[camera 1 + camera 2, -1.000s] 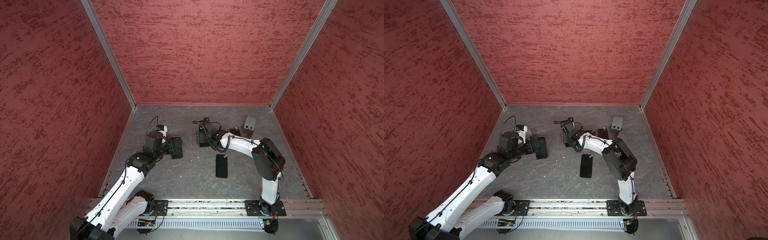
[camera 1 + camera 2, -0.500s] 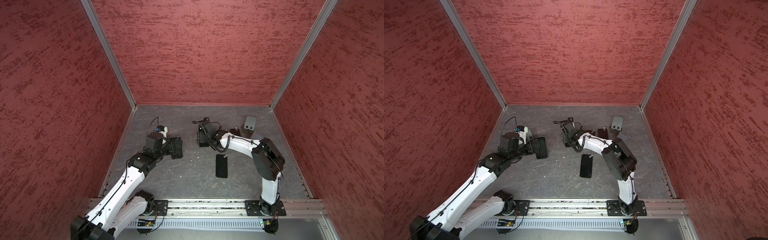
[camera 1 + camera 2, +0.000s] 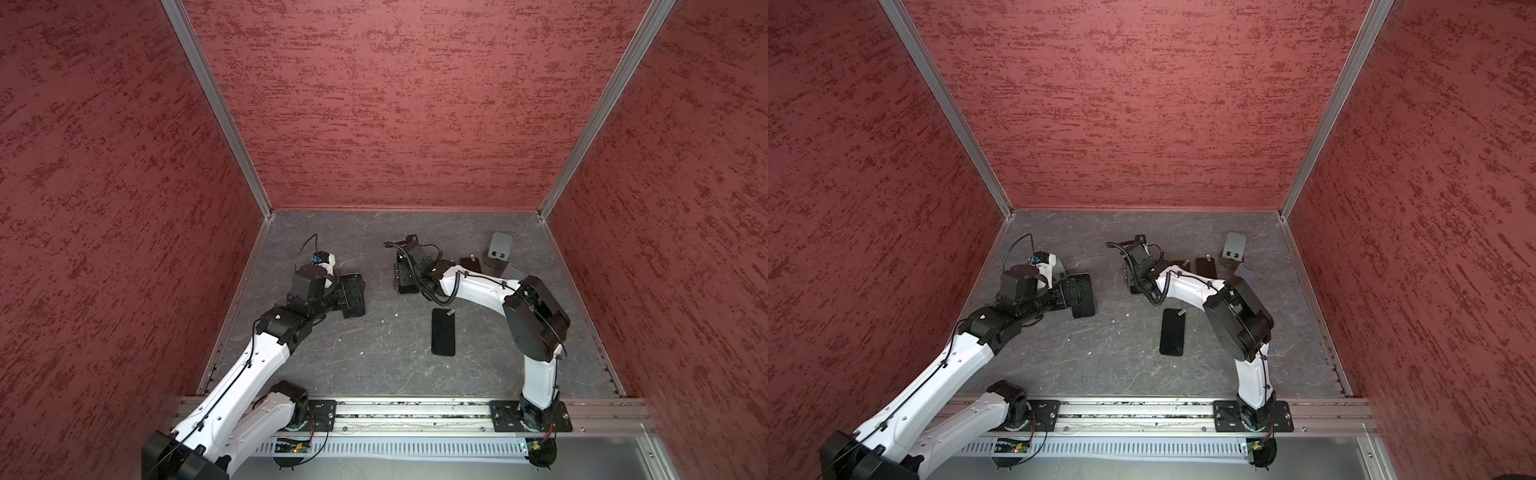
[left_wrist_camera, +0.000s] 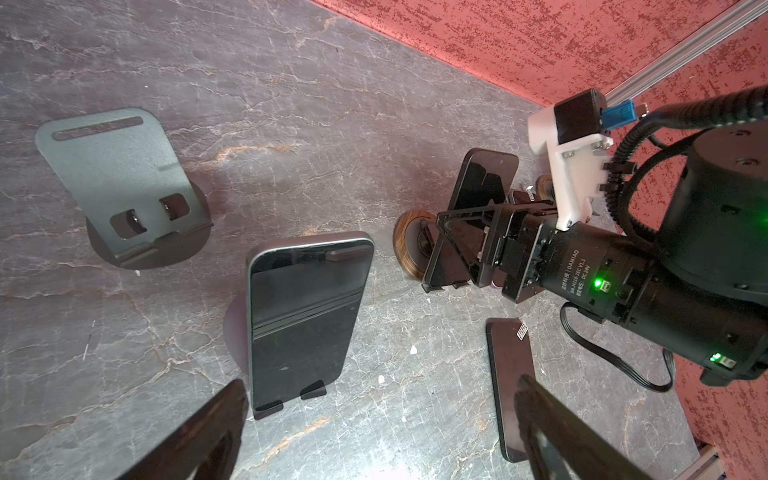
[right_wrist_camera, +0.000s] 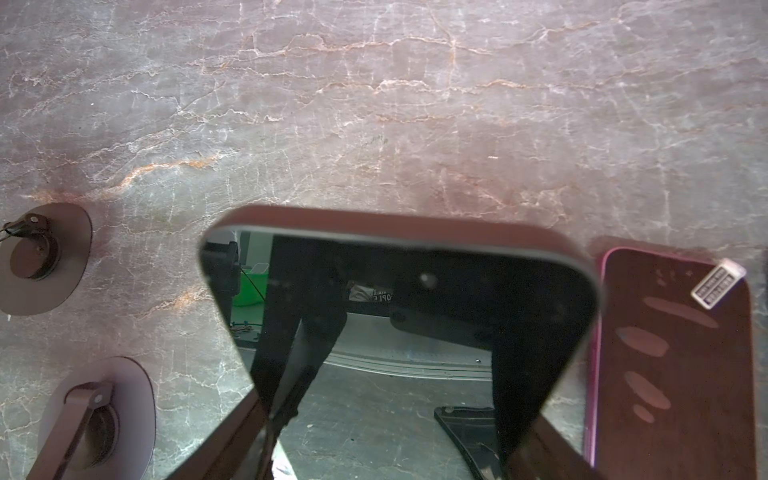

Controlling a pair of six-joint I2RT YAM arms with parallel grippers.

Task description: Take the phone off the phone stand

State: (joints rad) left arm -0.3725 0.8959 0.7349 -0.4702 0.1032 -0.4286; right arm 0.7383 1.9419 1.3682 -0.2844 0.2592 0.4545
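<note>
A dark phone (image 4: 484,183) (image 5: 395,291) stands tilted on a round wooden phone stand (image 4: 409,245) near the middle back of the floor. My right gripper (image 3: 405,278) (image 3: 1133,278) (image 5: 386,424) is shut on it, one finger against each long edge. The phone's lower end still sits in the stand. My left gripper (image 3: 353,293) (image 4: 380,386) hovers open and empty over the floor on the left, well apart from the stand.
A silver phone (image 4: 307,316) leans on another stand. An empty grey metal stand (image 3: 498,249) (image 4: 124,187) is at the back right. One black phone (image 3: 443,332) lies flat mid-floor. A pink-edged phone (image 5: 665,353) lies beside the held one. Red walls enclose the floor.
The right gripper's jaws have drawn in onto the phone's edges. Both arms have otherwise stayed where they were.
</note>
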